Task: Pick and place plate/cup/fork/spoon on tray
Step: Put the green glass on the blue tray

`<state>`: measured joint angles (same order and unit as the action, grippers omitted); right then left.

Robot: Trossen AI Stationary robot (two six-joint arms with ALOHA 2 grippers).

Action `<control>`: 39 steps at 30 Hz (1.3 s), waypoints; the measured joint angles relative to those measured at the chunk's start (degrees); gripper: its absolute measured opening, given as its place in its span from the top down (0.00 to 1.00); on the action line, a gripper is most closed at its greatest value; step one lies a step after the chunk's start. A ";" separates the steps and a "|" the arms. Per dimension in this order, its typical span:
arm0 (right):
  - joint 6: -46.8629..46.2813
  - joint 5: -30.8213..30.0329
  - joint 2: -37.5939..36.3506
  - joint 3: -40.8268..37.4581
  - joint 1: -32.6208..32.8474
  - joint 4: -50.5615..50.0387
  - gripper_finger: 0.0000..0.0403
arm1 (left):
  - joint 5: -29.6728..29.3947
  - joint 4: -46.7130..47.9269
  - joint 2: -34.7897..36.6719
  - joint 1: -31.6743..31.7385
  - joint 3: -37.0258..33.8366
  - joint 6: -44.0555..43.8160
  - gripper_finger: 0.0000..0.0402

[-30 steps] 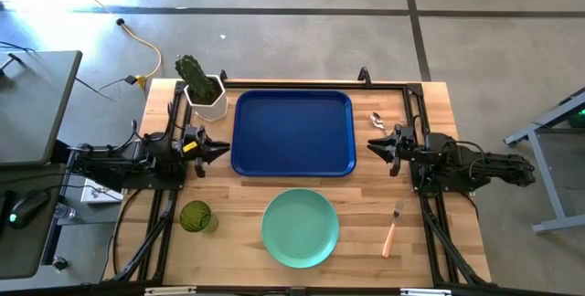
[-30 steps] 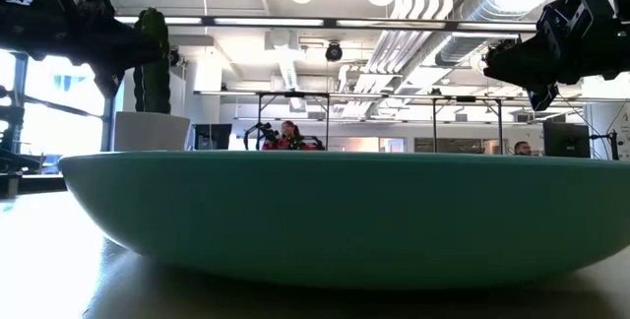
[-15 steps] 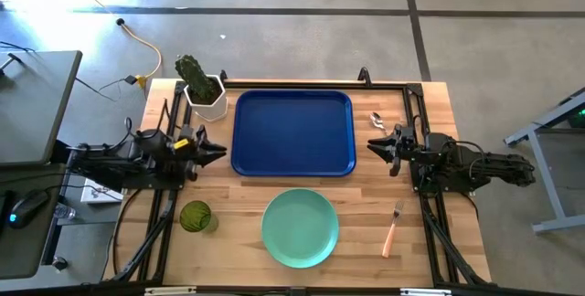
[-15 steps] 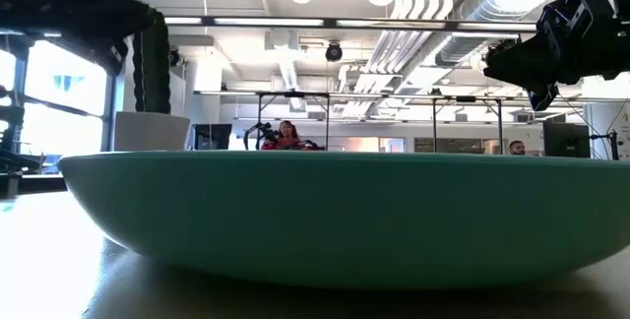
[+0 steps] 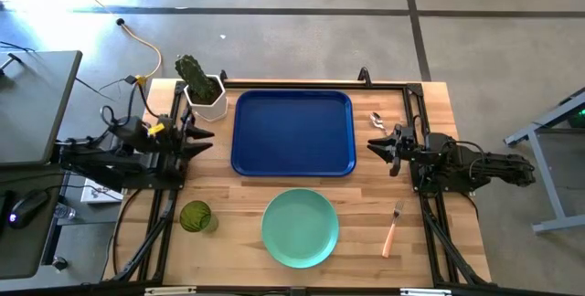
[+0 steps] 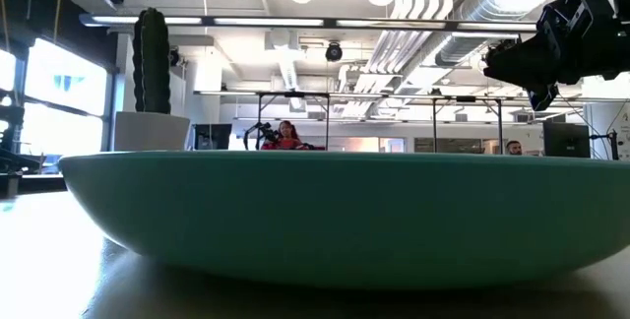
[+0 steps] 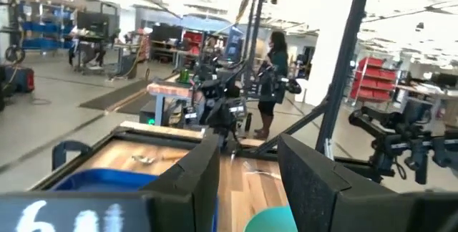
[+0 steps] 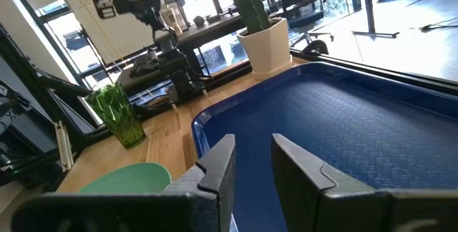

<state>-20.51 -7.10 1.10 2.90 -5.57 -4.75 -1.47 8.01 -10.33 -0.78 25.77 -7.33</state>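
I am holding my left gripper (image 5: 203,134) above the table's left side, between the white cactus pot (image 5: 208,98) and the olive-green cup, with its 2 fingers spread apart and gripping nothing. My right gripper (image 5: 374,144) is hovering just off the tray's right rim, its 2 fingers (image 8: 215,166) also parted and holding nothing.

The dark blue tray is lying in the middle of the table's far half with nothing on it. The mint-green plate (image 5: 300,227) is sitting on the wood just in front of the tray, near the table's front edge. The olive-green cup (image 5: 196,216) is standing upright to the plate's left. The spoon (image 5: 376,119) is lying beside the tray's far right corner, close to my right gripper. The fork (image 5: 392,229) is resting right of the plate, tines pointing toward the far side.
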 joint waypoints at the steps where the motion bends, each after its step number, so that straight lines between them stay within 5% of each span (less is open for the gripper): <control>1: -0.02 0.01 0.01 0.02 0.00 -0.01 0.80 | 0.06 1.59 -1.13 -0.02 1.77 0.04 0.67; 11: -0.02 0.01 0.02 0.01 0.01 -0.02 0.80 | 0.26 31.01 -16.50 -0.02 21.72 -0.11 0.67; 17: 0.00 0.00 0.02 0.00 -0.02 -0.01 0.80 | 5.64 39.00 -24.01 -0.02 29.33 -3.41 0.67; 23: 0.00 0.01 0.02 -0.01 -0.02 0.00 0.80 | 13.45 40.45 -28.75 -0.33 32.43 -7.33 0.67; 39: -0.01 -0.02 0.02 0.02 0.01 0.00 0.80 | 17.09 52.40 -35.56 -12.62 32.60 -21.15 0.67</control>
<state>-20.52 -7.11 1.13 2.92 -5.56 -4.75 15.61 60.41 -45.89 -13.40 58.37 -28.48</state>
